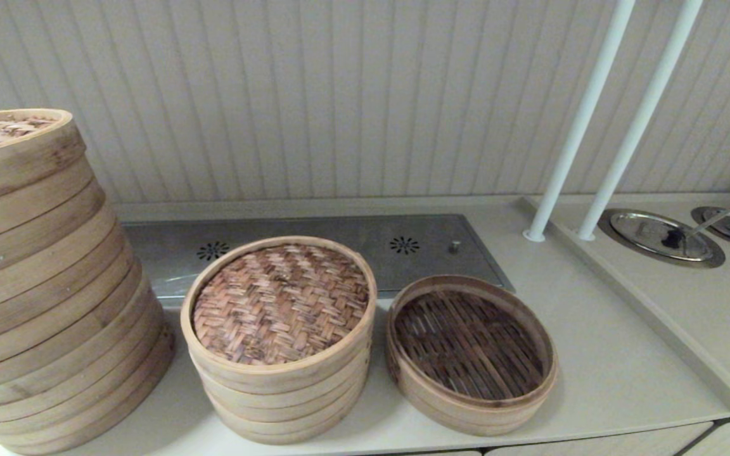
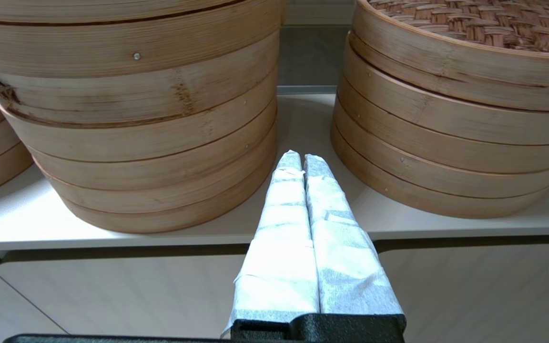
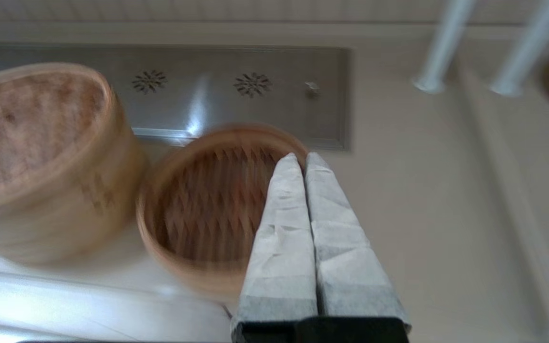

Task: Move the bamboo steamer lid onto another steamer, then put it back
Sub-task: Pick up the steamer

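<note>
The bamboo steamer lid [image 1: 279, 303], with its reddish-brown herringbone top, rests on the several-tier steamer [image 1: 282, 396] in the middle of the counter. To its right sits the single shallow steamer [image 1: 470, 354] with a dark criss-cross floor, uncovered. Neither gripper shows in the head view. My left gripper [image 2: 301, 159] is shut and empty, low at the counter's front edge, pointing at the gap between the tall steamer [image 2: 131, 119] and the lidded steamer [image 2: 446, 128]. My right gripper [image 3: 301, 159] is shut and empty, above the shallow steamer [image 3: 208, 205], near its right rim.
A much taller, many-tier steamer [image 1: 42, 285] with a paler lid stands at the left. A steel panel [image 1: 352, 247] with vents lies behind the steamers. Two white poles [image 1: 593, 107] rise at the back right, beside round steel lids [image 1: 659, 235]. The counter edge runs along the front.
</note>
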Tool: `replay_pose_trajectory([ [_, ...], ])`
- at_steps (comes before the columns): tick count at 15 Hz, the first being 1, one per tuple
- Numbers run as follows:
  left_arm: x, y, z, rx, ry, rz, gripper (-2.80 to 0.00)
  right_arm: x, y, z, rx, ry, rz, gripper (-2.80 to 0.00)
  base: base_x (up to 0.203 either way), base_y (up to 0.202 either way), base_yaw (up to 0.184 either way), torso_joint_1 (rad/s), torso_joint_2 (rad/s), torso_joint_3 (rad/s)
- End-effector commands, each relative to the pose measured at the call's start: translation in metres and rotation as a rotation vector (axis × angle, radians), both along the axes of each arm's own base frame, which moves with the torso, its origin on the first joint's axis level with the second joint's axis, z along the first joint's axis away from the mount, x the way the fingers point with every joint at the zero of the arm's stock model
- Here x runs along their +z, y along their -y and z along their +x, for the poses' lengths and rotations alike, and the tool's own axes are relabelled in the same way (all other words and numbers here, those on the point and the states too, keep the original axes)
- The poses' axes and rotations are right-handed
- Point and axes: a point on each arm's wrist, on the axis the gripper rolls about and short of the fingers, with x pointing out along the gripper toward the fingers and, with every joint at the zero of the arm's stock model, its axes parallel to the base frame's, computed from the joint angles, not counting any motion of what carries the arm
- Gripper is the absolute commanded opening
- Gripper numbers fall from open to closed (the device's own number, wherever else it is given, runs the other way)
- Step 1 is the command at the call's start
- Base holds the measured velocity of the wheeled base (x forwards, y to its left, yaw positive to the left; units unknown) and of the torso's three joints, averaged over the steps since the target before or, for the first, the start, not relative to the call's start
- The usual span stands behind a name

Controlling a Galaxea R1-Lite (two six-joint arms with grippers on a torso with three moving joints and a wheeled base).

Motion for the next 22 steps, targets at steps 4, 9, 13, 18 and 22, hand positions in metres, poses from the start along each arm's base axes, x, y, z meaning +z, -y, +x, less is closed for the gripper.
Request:
replay_pose_trajectory([
  [4, 0.0, 0.0, 0.0, 0.0, -0.001, 0.001, -2.8, 0.006, -0.051, 0.147, 0.157, -0.14, 0.042, -2.8, 0.0, 0.0, 0.0, 0.0, 0.0, 0.0],
  [9, 0.0, 0.0, 0.0, 0.0, -0.001, 0.0, -2.8, 0.003, -0.135, 0.214, 0.357, -0.129, 0.051, -2.8, 0.0, 0.0, 0.0, 0.0, 0.0, 0.0],
  [13, 0.0, 0.0, 0.0, 0.0, -0.002, 0.001, -2.8, -0.002, -0.194, 0.228, 0.493, -0.091, 0.044, -2.8, 0.0, 0.0, 0.0, 0.0, 0.0, 0.0],
  [18, 0.0, 0.0, 0.0, 0.0, -0.001, 0.0, -2.8, -0.032, -0.244, 0.244, 0.606, -0.111, -0.008, -2.8, 0.0, 0.0, 0.0, 0.0, 0.0, 0.0],
  [22, 0.0, 0.0, 0.0, 0.0, -0.002, 0.0, -2.8, -0.044, -0.268, 0.243, 0.677, -0.107, -0.037, -2.8, 0.0, 0.0, 0.0, 0.0, 0.0, 0.0],
])
